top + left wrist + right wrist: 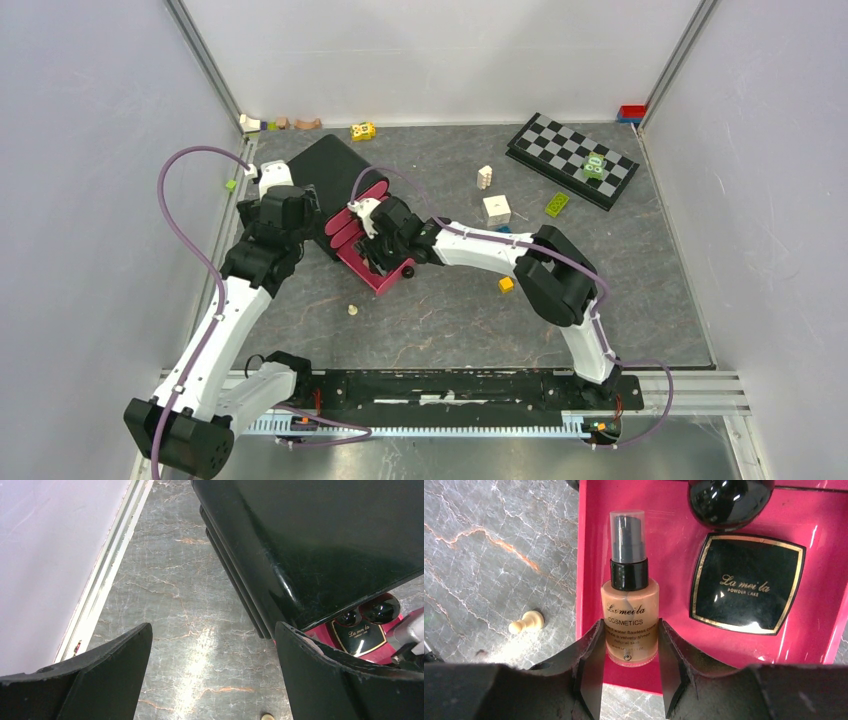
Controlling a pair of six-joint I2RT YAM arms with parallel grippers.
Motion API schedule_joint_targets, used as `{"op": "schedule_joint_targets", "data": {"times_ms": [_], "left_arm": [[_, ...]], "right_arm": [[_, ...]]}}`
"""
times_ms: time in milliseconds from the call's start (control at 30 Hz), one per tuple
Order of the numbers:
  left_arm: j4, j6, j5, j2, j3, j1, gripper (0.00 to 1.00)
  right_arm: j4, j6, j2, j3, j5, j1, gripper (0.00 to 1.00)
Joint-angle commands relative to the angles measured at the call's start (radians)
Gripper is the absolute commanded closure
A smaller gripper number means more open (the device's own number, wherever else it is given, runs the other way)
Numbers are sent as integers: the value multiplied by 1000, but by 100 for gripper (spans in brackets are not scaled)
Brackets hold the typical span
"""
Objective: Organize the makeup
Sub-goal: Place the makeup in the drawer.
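Clearly, right fingers (589, 670) clasp the La mei la COSMETICS bottle (630, 615); left fingers (100, 675) gape apart.

Glossy plastics on a stone-look table.
Between the right tool's (630, 640) matt black, grainy fingers (591, 670) is a smooth, clear bottle (631, 615) with a see-through plastic cap (626, 530). Beyond it, the pink tray (674, 525) and black compact (746, 582) shine like polished plastic. The table (499, 555) looks marbled, with a faint sheen.

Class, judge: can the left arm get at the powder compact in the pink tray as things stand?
Probably not: the black lid screens the powder compact, and the right gripper crowds the pink tray.
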Motion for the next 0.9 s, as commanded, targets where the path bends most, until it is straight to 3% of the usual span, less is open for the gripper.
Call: {"op": "schedule_joint_targets", "data": {"times_ms": [0, 267, 567, 867], "left_arm": [[12, -29, -5, 6, 11, 5, 2], [12, -27, 2, 9, 11, 5, 2], [12, -25, 2, 11, 11, 4, 2], [11, -25, -3, 9, 11, 4, 2]], "right_arm": [[29, -1, 21, 76, 5, 6, 64], [21, 0, 38, 93, -4, 10, 49], [22, 2, 10, 82, 1, 10, 46], [59, -25, -168, 35, 27, 10, 44]]}}
